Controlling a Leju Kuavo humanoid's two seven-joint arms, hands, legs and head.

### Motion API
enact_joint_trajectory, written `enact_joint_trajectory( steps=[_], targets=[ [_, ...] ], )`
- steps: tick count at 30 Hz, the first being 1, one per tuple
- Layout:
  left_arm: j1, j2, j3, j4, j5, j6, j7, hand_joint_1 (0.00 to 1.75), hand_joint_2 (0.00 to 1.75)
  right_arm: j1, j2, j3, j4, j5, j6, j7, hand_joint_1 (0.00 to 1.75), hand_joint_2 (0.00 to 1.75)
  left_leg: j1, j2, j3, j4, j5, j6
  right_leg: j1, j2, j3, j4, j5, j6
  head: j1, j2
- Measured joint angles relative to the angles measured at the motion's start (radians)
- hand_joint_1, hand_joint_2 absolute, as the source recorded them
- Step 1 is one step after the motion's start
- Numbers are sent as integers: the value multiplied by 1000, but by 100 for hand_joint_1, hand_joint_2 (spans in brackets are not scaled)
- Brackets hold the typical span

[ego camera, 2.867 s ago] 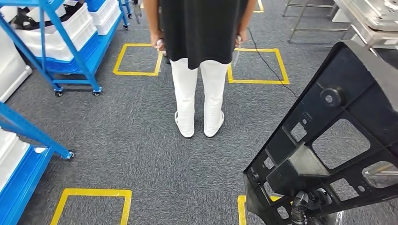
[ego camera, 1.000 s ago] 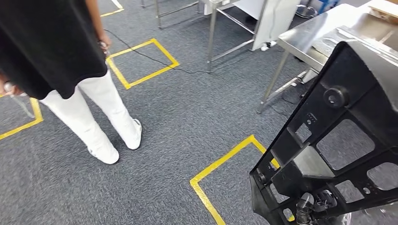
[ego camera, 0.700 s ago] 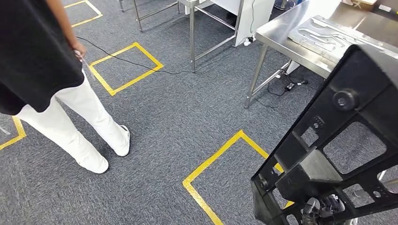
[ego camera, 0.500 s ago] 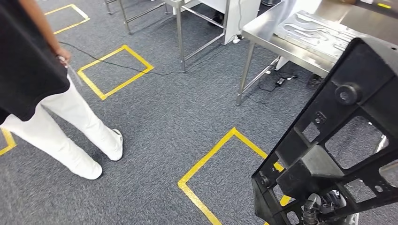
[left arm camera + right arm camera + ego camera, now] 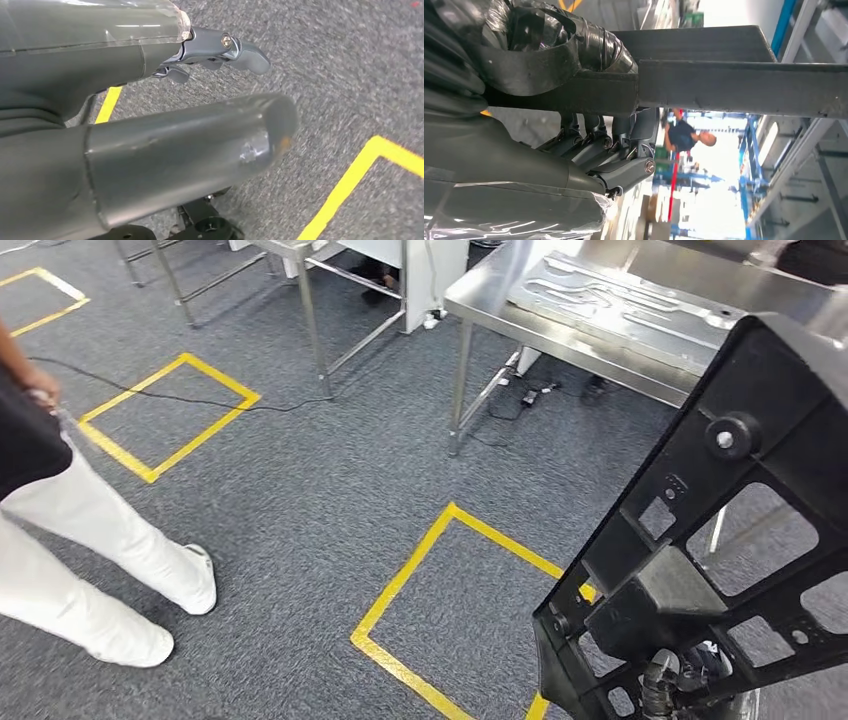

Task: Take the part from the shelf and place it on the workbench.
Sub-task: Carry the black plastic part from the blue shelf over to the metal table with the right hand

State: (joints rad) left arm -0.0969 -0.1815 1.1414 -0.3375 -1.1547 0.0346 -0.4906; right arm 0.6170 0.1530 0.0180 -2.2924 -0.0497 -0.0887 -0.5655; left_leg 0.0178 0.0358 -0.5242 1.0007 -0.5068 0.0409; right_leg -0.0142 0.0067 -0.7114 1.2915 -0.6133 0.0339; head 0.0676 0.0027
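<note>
Camera panned since earlier frame: steel surface (image 5: 500, 315) now upper centre, person (image 5: 70, 540) at left edge. Black part (image 5: 720, 540) at lower right, clear of surface. Right hand (image 5: 594, 150) fingers (image 5: 589, 145) clenched on part. Left hand (image 5: 150, 115) fingers (image 5: 240, 50) released, over carpet.

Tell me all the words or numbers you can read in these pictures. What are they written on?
None can be read.
The black part has a small raised mark by a square hole, too small to read.
The silver plate on the steel workbench has pressed grooves, no letters.
The yellow floor squares are plain tape, no writing.
The right hand and left hand carry no labels.
</note>
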Motion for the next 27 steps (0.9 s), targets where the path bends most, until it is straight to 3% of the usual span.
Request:
enact_joint_trajectory(
  steps=[1, 2, 5, 7, 9, 11, 13, 15, 16, 17, 18, 20, 22, 24, 25, 27],
  targets=[
    [0, 1, 0, 2, 1, -1, 0, 0, 0, 0, -2, 1, 0, 0, -2, 0, 175, 175, 0, 13, 1, 0, -2, -1, -2, -3, -3, 7, 8, 2, 0, 0],
    [0, 1, 0, 3, 1, -1, 0, 0, 0, 0, -5, 1, 0, 0, -3, 0, 175, 175, 0, 26, 4, 0, -4, -3, -4, -9, 17, -28, 36, 3, 0, 0],
    [-2, 1, 0, 8, 2, -2, 0, 0, 0, -1, -10, 3, 0, 0, -3, 1, 175, 175, -4, 57, 17, 1, -16, -16, 2, -59, 123, -222, 118, -7, 0, 0],
    [-4, 1, 0, 9, 3, -2, -1, 0, 0, -2, -12, 5, 0, 0, -3, 1, 175, 175, -8, 74, 24, 1, -21, -27, 10, -71, 141, -264, 122, -18, 0, 0],
    [-8, 2, -1, 10, 3, -1, -3, 0, 0, 0, -13, 7, 0, 0, -6, 1, 175, 175, -7, 84, 30, 1, -26, -39, 10, -47, 139, -268, 125, -30, 0, 0],
    [-11, 3, -3, 10, 2, 2, -10, 0, 0, 0, -14, 8, 0, 0, -9, 2, 175, 175, -3, 43, 19, 36, -55, -48, 4, -28, 141, -276, 130, -44, 0, 0],
    [-10, 5, -4, 10, 2, 4, -15, 0, 0, -1, -14, 11, -1, 0, -10, 2, 175, 175, 0, -12, -33, 150, -118, -52, 2, -7, 142, -279, 133, -53, 0, 0],
    [-5, 5, -5, 11, 2, 5, -15, 0, 0, -2, -14, 14, -1, 0, -10, 3, 175, 175, 1, -28, -98, 274, -161, -54, 4, 19, 142, -277, 132, -56, 0, 0],
    [-3, 6, -5, 12, 2, 6, -15, 0, 0, -2, -14, 14, -1, 0, -10, 3, 175, 175, 1, -29, -112, 295, -155, -53, 5, 34, 142, -275, 132, -56, 0, 0],
    [-2, 6, -5, 12, 2, 6, -15, 0, 0, -2, -14, 14, -1, 0, -10, 3, 175, 175, 1, -32, -108, 272, -126, -51, 6, 49, 142, -272, 131, -56, 0, 0],
    [-2, 7, -5, 12, 2, 6, -15, 0, 0, -2, -14, 14, -1, 0, -10, 3, 175, 175, 1, -40, -86, 215, -85, -47, 6, 63, 143, -270, 130, -55, 0, 0],
    [-2, 9, -5, 12, 2, 7, -16, 0, 0, -2, -14, 15, -1, 0, -10, 3, 175, 175, 1, -81, -33, 82, -23, -38, 7, 90, 143, -264, 127, -50, 0, 0],
    [-2, 11, -5, 12, 2, 7, -16, 0, 0, -2, -14, 15, -1, 0, -10, 3, 175, 175, 0, -105, -10, 24, -12, -31, 5, 112, 138, -262, 128, -39, 0, 0],
    [-4, 11, -6, 12, 2, 7, -17, 0, 0, 0, -14, 15, -1, 0, -10, 3, 175, 175, -1, -88, -6, 16, -8, -22, 3, 129, 133, -264, 132, -24, 0, 0],
    [-6, 10, -7, 12, 1, 7, -17, 0, 0, 1, -15, 15, -1, 0, -10, 3, 175, 175, 0, -76, -2, 11, -4, -15, 3, 117, 131, -260, 128, -19, 0, 0],
    [-7, 8, -10, 12, 1, 7, -18, 0, 0, 0, -17, 15, -2, 0, -12, 3, 175, 175, 4, -51, 2, -1, 3, -2, 5, 59, 104, -203, 90, -8, 0, 0]
  ],
)
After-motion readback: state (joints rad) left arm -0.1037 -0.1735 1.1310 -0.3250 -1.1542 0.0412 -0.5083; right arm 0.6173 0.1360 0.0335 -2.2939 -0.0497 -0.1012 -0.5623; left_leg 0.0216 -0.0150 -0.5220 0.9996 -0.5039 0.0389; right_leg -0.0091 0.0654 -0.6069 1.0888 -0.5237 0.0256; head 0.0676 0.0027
